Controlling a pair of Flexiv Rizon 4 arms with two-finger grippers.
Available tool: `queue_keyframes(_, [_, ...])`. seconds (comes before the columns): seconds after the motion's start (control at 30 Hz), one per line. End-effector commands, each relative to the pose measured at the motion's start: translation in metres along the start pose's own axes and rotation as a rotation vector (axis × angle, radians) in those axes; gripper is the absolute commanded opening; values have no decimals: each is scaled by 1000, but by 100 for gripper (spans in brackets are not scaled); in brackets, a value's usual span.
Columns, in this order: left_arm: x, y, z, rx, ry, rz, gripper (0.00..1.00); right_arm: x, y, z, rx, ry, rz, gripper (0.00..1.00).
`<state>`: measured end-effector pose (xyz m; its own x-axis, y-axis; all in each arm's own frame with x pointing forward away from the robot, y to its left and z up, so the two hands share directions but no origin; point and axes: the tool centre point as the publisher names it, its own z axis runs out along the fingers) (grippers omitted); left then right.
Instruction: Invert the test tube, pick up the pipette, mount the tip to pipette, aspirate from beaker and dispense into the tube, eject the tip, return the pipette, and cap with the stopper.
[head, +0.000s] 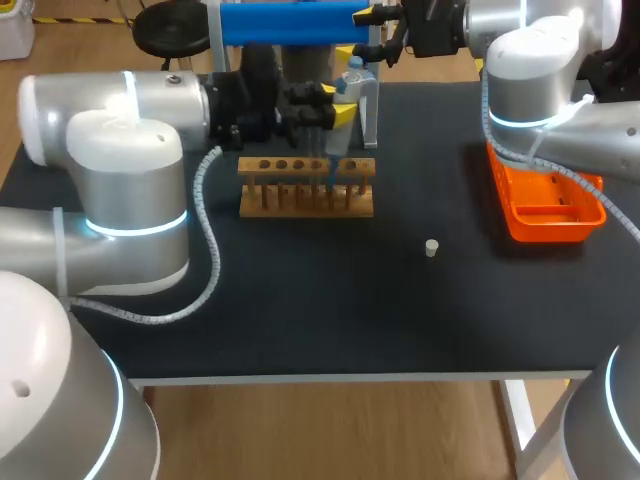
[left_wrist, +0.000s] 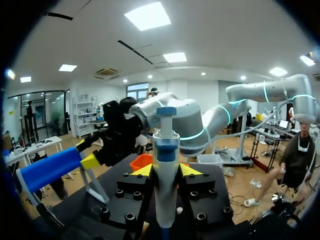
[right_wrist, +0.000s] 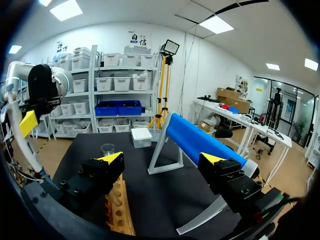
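Black table (head: 300, 310) carries a wooden rack (head: 306, 187) near its middle.

- Left claw (left_wrist: 166, 170): closed on the pipette (left_wrist: 166, 150), yellow tips pressing on both sides of the white body. The pipette is upright with its blue cap upward.
- In the head view the pipette hangs over the rack's right half. Its lower end is in the air above the rack, not in a hole.
- Right claw (right_wrist: 162, 158): wide, holding nothing, at the table's far edge. A blue roll (right_wrist: 200, 140) on a metal stand lies ahead of it, close to one finger.
- Beaker (right_wrist: 107, 148): on the table ahead of the right claw, beyond the rack's end.
- Stopper (head: 431, 248): lies alone on the table, between the rack and the orange tray (head: 550, 228).
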<state>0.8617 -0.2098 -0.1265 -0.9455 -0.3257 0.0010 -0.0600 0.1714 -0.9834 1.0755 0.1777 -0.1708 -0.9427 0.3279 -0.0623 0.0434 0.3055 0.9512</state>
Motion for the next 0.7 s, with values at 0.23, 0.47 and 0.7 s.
queue_keyframes(0.23, [-40, 3, -66, -71, -98, 3, 0, 1, 0, 0, 0, -3, 0, 100])
queue_keyframes(0.47, [-82, 14, -81, -71, -134, 0, 0, 1, 0, 0, 0, -3, 0, 100])
queue_keyframes(0.7, [-124, 24, -86, -46, -186, -10, 0, 1, 0, 0, 0, -3, 0, 100])
